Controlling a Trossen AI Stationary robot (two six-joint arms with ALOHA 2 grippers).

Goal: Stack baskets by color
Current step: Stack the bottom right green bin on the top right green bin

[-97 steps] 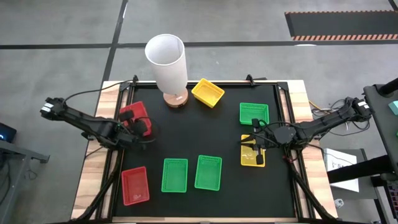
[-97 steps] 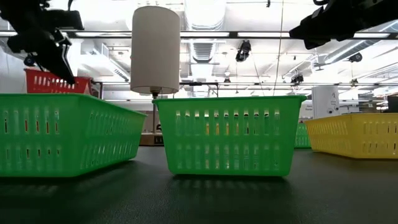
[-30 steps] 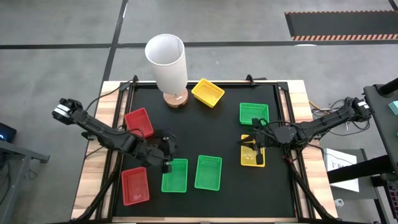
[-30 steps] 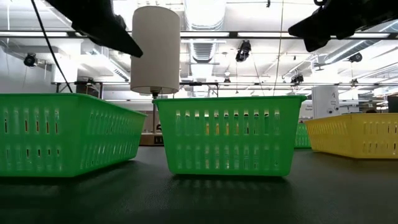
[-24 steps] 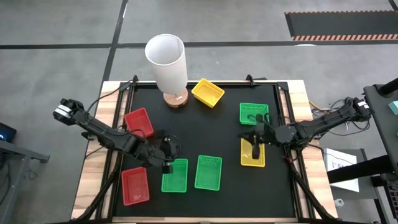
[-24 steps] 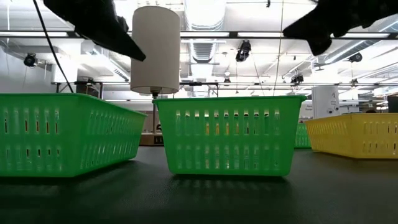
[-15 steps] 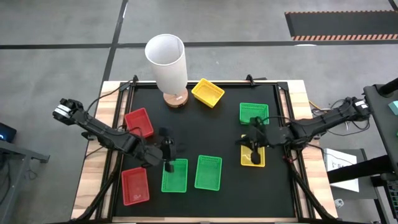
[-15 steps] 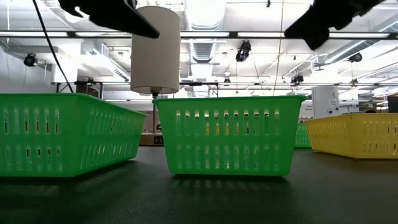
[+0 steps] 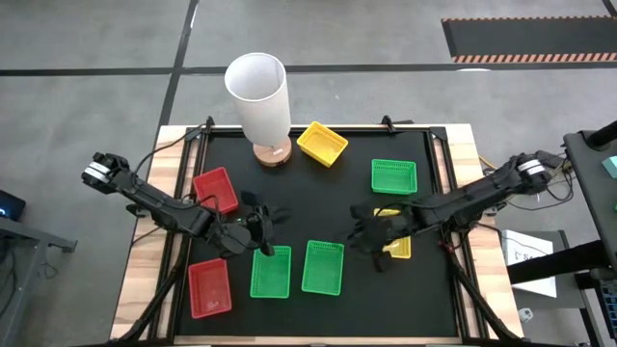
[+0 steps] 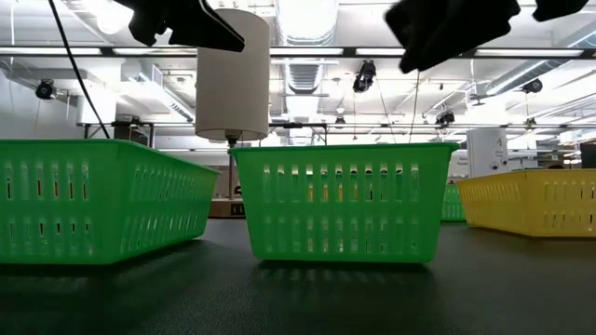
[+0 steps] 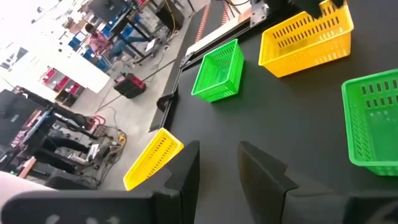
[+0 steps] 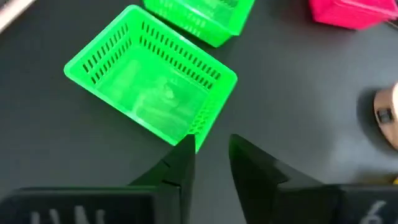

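A: Baskets first. Where do the green ones lie from each gripper?

B: Two green perforated plastic baskets sit side by side at the near edge of the black table [image 9: 318, 183]: the left green basket [image 9: 271, 271] and the middle green basket [image 9: 322, 266]. Their long axes run from the near edge toward the far edge. The third green basket [image 9: 393, 175] is well apart, on the right side, with a yellow plastic basket [image 9: 397, 247] between it and the near edge.

A: And the grippers?

B: The left gripper [image 9: 265, 227] hovers just beyond the far end of the left green basket, so that basket lies toward the near edge from it. The right gripper [image 9: 369, 234] hangs to the right of the middle green basket, over the bare table beside the yellow one. In the right wrist view this green basket [image 12: 151, 89] is just ahead of the fingers.

A: Which arm is nearer to which?

B: Left arm to the left basket, right arm to the middle one.

A: Are the fingers holding anything?

B: No. In both wrist views the dark fingers stand a little apart, with only the table between them.

A: The pose?

B: Both arms reach inward from the table sides, low and stretched. I judge that the right gripper needs to meet the short wall of the middle basket.

A: The rest?

B: Two red plastic baskets [image 9: 215, 189] on the left, and another yellow basket [image 9: 322, 144] beside the tall white cylinder [image 9: 258, 96].
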